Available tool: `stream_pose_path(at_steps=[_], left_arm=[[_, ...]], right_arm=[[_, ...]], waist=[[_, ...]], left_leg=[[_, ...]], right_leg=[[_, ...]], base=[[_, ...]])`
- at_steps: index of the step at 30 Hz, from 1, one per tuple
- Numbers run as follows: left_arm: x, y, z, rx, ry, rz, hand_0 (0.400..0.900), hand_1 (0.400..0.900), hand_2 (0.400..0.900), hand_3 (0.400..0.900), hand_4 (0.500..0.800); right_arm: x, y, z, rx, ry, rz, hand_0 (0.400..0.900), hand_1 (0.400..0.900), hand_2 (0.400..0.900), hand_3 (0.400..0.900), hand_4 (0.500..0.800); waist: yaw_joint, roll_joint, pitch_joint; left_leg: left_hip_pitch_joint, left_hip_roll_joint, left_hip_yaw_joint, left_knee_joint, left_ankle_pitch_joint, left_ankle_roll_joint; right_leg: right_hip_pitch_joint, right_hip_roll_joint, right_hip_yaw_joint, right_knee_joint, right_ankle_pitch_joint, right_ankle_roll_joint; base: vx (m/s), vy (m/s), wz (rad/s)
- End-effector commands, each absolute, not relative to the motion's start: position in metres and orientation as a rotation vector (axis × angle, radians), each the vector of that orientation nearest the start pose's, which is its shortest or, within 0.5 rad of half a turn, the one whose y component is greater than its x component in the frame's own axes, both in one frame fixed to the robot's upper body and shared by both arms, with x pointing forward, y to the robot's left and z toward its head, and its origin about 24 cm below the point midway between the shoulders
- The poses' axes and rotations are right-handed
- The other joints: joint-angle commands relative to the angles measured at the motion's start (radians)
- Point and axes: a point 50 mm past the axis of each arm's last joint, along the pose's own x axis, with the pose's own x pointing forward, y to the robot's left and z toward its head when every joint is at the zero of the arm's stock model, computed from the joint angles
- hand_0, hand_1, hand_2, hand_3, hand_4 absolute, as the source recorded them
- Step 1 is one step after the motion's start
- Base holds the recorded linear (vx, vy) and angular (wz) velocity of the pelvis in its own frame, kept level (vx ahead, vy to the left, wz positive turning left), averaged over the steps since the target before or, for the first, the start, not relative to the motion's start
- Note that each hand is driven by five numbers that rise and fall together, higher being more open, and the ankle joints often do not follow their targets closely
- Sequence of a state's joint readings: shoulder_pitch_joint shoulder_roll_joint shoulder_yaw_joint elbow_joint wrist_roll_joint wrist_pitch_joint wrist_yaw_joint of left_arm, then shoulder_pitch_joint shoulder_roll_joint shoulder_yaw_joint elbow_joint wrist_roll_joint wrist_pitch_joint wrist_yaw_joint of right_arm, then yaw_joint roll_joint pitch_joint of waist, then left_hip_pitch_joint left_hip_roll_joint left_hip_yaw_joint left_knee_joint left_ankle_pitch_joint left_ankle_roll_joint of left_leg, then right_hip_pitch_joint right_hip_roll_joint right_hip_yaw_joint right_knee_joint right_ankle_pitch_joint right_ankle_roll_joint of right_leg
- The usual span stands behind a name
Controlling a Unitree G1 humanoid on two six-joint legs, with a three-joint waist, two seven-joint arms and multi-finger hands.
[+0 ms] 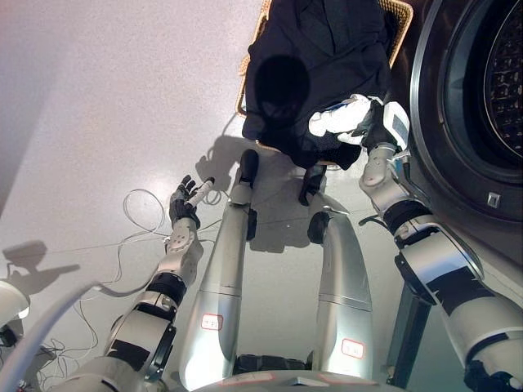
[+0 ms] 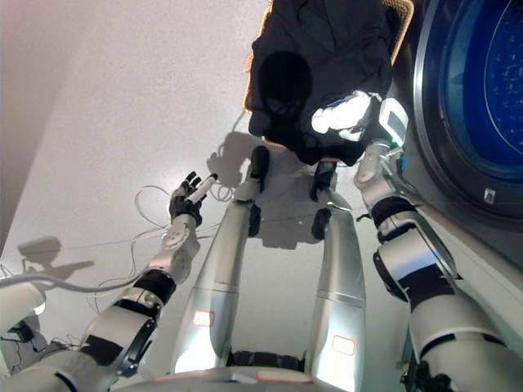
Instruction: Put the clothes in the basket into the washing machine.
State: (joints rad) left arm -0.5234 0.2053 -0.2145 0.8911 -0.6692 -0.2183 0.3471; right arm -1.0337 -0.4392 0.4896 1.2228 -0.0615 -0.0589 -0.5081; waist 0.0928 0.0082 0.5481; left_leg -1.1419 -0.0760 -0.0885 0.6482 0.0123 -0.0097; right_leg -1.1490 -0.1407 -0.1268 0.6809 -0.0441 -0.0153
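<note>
A dark garment (image 1: 323, 57) is heaped over a wicker basket (image 1: 401, 18) on the floor at the top of the view, and it spills over the basket's near side. My right hand (image 1: 353, 119) is over the garment's lower right edge, its fingers closing around a white object. Right beside that hand, the washing machine (image 1: 441, 122) fills the right side, and its round opening shows the metal drum (image 1: 507, 73). My left hand (image 1: 187, 204) hangs low at the left over the bare floor, away from the basket, with its fingers relaxed and holding nothing.
The pale floor (image 1: 106, 106) stretches to the left of the basket. The washer's dark front rim (image 1: 426, 98) sits close against the basket's right side.
</note>
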Motion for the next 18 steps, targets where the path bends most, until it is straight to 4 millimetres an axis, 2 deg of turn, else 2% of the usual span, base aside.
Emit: stream_pose_path(at_steps=[1, 7, 13, 17, 18], left_arm=[[0.319, 0.180, -0.010, -0.246, 0.273, 0.377, 0.900, 0.900, 0.900, 0.900, 0.800], [0.319, 0.183, -0.009, -0.241, 0.266, 0.396, 0.900, 0.900, 0.900, 0.900, 0.800], [0.313, 0.191, -0.011, -0.247, 0.265, 0.442, 0.900, 0.900, 0.900, 0.900, 0.800], [0.310, 0.194, -0.010, -0.262, 0.249, 0.473, 0.900, 0.900, 0.900, 0.900, 0.800], [0.310, 0.194, -0.011, -0.261, 0.250, 0.472, 0.900, 0.900, 0.900, 0.900, 0.800]], right_arm=[[0.392, -0.211, 0.098, -0.917, 0.038, -0.300, 0.400, 0.400, 0.400, 0.400, 0.500], [0.395, -0.212, 0.112, -0.855, -0.024, -0.347, 0.400, 0.400, 0.400, 0.400, 0.500], [0.393, -0.202, 0.143, -0.841, -0.244, -0.376, 0.400, 0.400, 0.400, 0.400, 0.500], [0.379, -0.194, 0.164, -0.809, -0.438, -0.390, 0.400, 0.400, 0.400, 0.400, 0.500], [0.379, -0.195, 0.163, -0.809, -0.437, -0.390, 0.400, 0.400, 0.400, 0.400, 0.500]], waist=[[0.019, 0.040, -0.028], [0.010, 0.031, -0.028], [-0.017, 0.000, -0.028], [-0.048, -0.027, -0.028], [-0.047, -0.027, -0.028]], left_leg=[[0.038, -0.034, -0.015, -0.011, -0.122, 0.010], [0.045, -0.034, -0.014, -0.021, -0.114, 0.010], [0.100, -0.024, -0.013, -0.073, -0.110, 0.003], [0.129, -0.019, -0.017, -0.092, -0.109, 0.000], [0.131, -0.019, -0.017, -0.093, -0.109, 0.000]], right_leg=[[0.001, -0.018, 0.040, 0.059, -0.110, 0.088], [0.007, -0.020, 0.040, 0.051, -0.105, 0.088], [0.055, -0.011, 0.039, 0.006, -0.096, 0.094], [0.086, -0.006, 0.038, -0.015, -0.092, 0.098], [0.087, -0.006, 0.038, -0.016, -0.092, 0.098]], base=[[0.00, 0.000, 0.00], [0.00, 0.001, -0.01], [0.01, 0.008, -0.05], [0.00, 0.003, -0.04], [0.00, 0.001, -0.04]])
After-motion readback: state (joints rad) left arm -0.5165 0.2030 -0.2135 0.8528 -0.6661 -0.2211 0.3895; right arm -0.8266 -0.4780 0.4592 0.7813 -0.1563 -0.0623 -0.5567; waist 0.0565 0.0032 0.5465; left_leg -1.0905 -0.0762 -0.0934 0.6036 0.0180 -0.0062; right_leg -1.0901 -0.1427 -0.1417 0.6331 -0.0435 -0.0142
